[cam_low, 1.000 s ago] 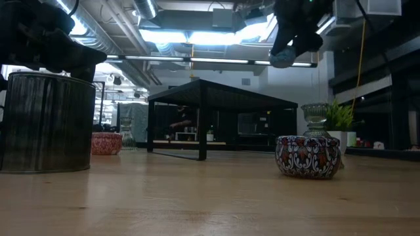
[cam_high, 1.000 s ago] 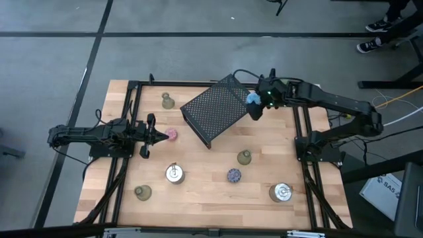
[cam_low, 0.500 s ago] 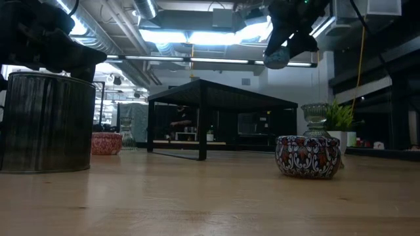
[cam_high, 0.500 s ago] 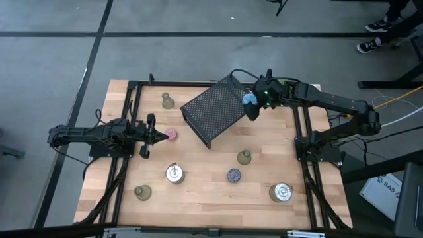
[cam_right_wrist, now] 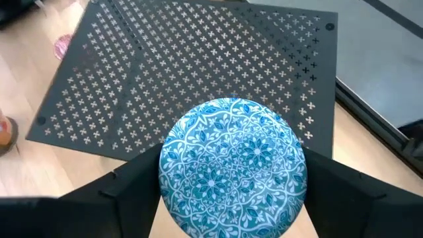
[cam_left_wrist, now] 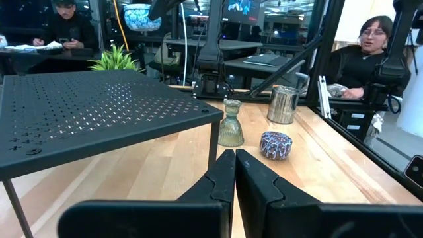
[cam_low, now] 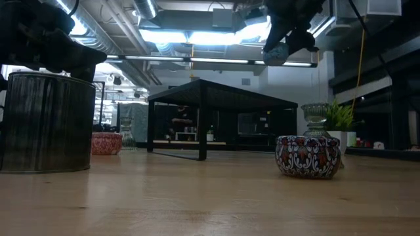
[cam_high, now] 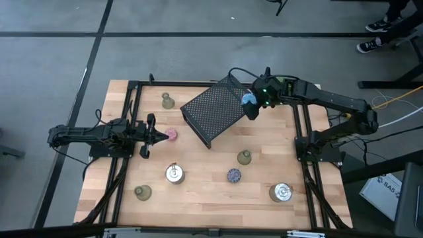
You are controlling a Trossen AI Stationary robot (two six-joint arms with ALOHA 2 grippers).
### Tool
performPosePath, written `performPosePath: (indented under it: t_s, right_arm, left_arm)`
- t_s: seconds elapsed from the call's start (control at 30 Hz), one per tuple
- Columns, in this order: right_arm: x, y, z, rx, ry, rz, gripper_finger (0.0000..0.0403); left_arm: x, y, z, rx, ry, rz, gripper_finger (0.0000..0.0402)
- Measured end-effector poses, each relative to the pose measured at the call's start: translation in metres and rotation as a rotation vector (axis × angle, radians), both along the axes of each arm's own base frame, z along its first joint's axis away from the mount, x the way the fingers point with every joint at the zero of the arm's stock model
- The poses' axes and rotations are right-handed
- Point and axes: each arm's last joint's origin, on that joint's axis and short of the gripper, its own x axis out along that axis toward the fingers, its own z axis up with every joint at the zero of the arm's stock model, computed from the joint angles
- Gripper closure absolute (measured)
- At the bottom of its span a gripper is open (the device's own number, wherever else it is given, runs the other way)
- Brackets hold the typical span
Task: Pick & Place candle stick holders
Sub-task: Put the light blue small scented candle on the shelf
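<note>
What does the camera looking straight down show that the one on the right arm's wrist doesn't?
Only the overhead view shows the left pincer shut beside the pink holder, plus the silver discs and olive-green holders. Only the right wrist view shows the floral pattern on the blue holder and the rack's cross-shaped holes. Both show the right pincer carrying that blue holder above the black rack.

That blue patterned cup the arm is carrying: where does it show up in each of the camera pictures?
High view: the blue cup in the right gripper, over the black mesh rack's back right corner.
Low view: top, right of centre, in the air above the rack.
Left wrist view: top, left of centre, far off.
Right wrist view: centre, between the fingers.
Shared landmark: the rack.
</note>
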Motion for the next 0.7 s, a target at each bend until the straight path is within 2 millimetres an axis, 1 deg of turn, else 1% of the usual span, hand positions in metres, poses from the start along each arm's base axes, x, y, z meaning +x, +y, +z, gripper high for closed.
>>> performPosePath:
  t_s: [0.17, 0.4, 0.53, 0.7]
  right_arm:
    - [0.015, -0.004, 0.015, -0.018, 0.023, 0.026, 0.0094]
    - [0.043, -0.012, 0.025, -0.055, 0.044, 0.079, 0.0094]
    - [0.059, -0.017, 0.022, -0.068, 0.062, 0.104, 0.0094]
    - [0.077, -0.024, 0.010, -0.068, 0.091, 0.113, 0.0094]
  left_arm:
    - [0.000, 0.000, 0.000, 0.000, 0.000, 0.000, 0.0395]
    - [0.000, 0.000, 0.000, 0.000, 0.000, 0.000, 0.0395]
    - [0.000, 0.000, 0.000, 0.000, 0.000, 0.000, 0.0394]
    - [0.000, 0.000, 0.000, 0.000, 0.000, -0.001, 0.0394]
